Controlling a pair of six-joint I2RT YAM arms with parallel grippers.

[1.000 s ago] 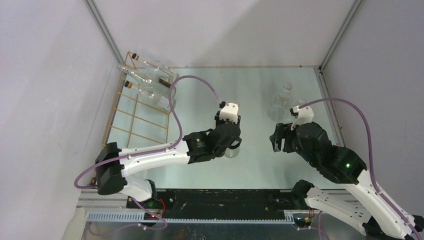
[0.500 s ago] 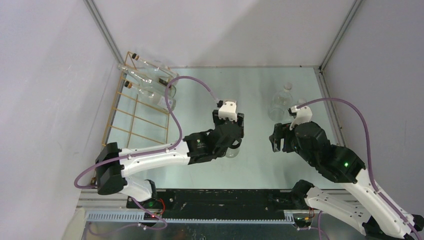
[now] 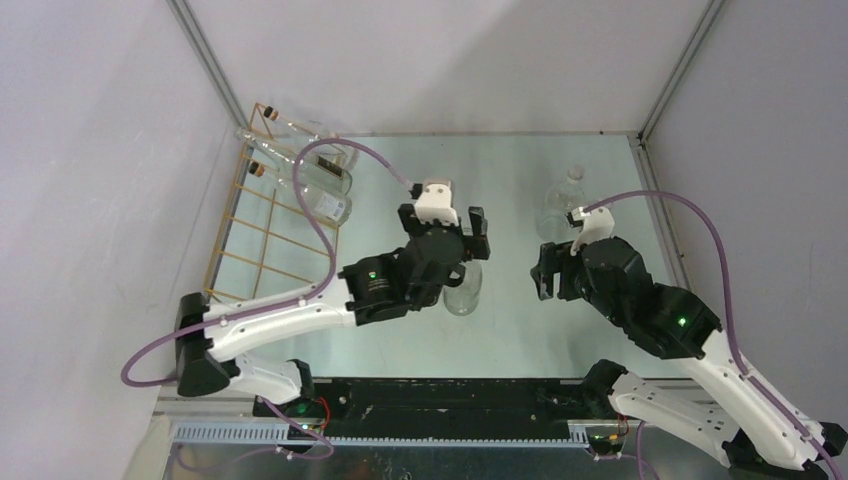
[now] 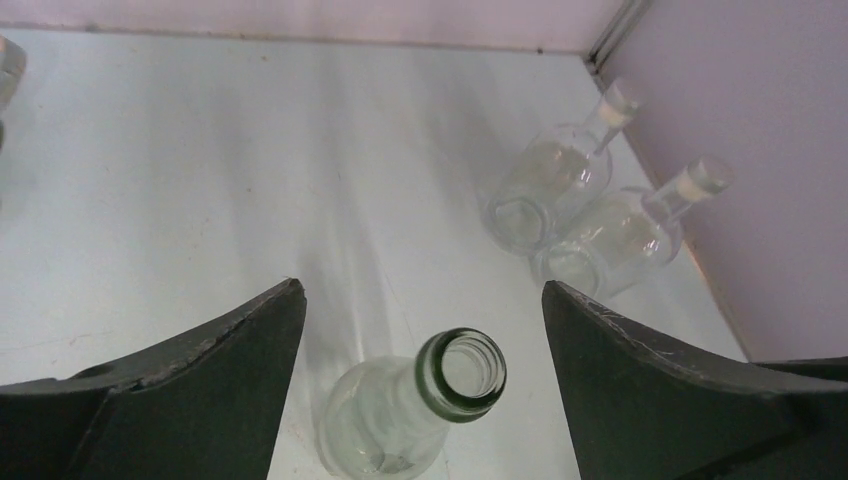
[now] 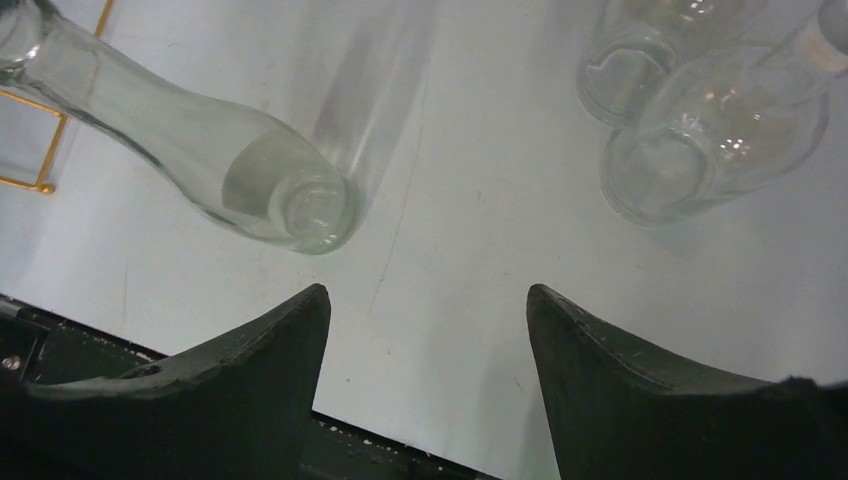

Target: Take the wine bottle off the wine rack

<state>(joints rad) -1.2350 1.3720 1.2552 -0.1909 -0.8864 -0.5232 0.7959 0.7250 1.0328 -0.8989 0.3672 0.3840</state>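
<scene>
Left gripper (image 4: 421, 300), spread wide, flanks the upright wine bottle (image 4: 415, 415).

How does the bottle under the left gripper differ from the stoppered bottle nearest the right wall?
The open-mouthed bottle has no stopper; the stoppered bottle has a pale one. The open-mouthed bottle stands between the open fingers of the left gripper; the stoppered bottle has no gripper around it. The open-mouthed bottle looks slimmer, the stoppered bottle rounder. Both are clear glass, upright on the table.
</scene>
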